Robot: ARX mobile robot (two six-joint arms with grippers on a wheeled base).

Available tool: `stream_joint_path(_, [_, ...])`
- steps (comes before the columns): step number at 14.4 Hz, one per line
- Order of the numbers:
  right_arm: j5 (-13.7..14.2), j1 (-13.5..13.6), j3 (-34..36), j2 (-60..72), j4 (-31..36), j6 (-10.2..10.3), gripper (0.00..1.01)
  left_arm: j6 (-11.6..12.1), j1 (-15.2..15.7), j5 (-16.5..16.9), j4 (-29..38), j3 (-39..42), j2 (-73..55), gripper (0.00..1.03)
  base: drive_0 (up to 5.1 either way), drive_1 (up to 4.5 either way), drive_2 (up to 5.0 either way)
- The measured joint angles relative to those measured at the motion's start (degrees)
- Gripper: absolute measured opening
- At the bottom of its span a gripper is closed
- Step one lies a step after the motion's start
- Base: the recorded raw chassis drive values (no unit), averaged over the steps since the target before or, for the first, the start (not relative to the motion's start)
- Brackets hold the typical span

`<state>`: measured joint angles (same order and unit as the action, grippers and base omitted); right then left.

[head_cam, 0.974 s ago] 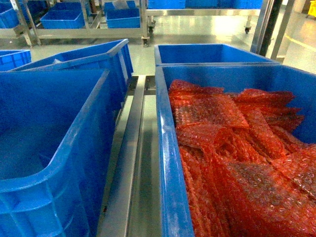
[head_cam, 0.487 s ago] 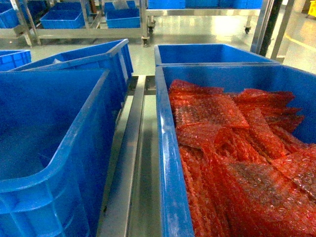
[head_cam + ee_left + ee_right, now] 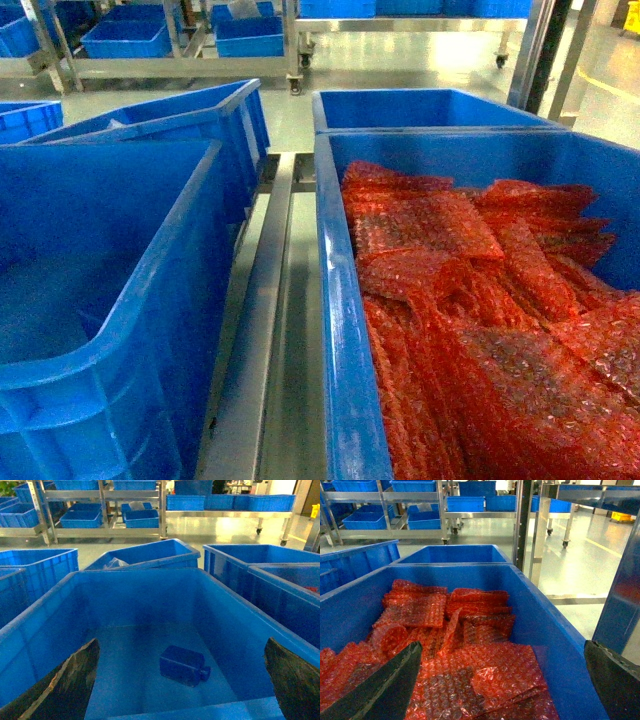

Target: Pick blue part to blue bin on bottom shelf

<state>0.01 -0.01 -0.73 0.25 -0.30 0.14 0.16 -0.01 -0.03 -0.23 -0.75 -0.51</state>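
Observation:
The blue part (image 3: 184, 666), a small dark blue block with a stub at one end, lies on the floor of a large blue bin (image 3: 60, 610). My left gripper (image 3: 181, 641) hovers over that bin, open, its dark fingers (image 3: 70, 680) wide apart on either side of the part and not touching it. My right gripper (image 3: 501, 644) is open over a blue bin (image 3: 555, 630) filled with red bubble wrap (image 3: 470, 670), holding nothing. Neither gripper shows in the head view. I can pick out the bottom shelf in these views.
In the head view a steel rail (image 3: 265, 300) runs between the left bin (image 3: 170, 290) and the bubble-wrap bin (image 3: 335, 300). More blue bins (image 3: 420, 108) stand behind. Steel racks (image 3: 170, 65) with blue bins line the back. A steel post (image 3: 524, 520) rises at the right.

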Motion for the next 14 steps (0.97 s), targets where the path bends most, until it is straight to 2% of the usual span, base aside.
stream_joint_path(14, [0.0,0.0,0.0,0.0,0.0,0.0,0.98,0.0,0.0,0.0,0.0,0.0,0.0,0.98,0.0,0.0,0.0])
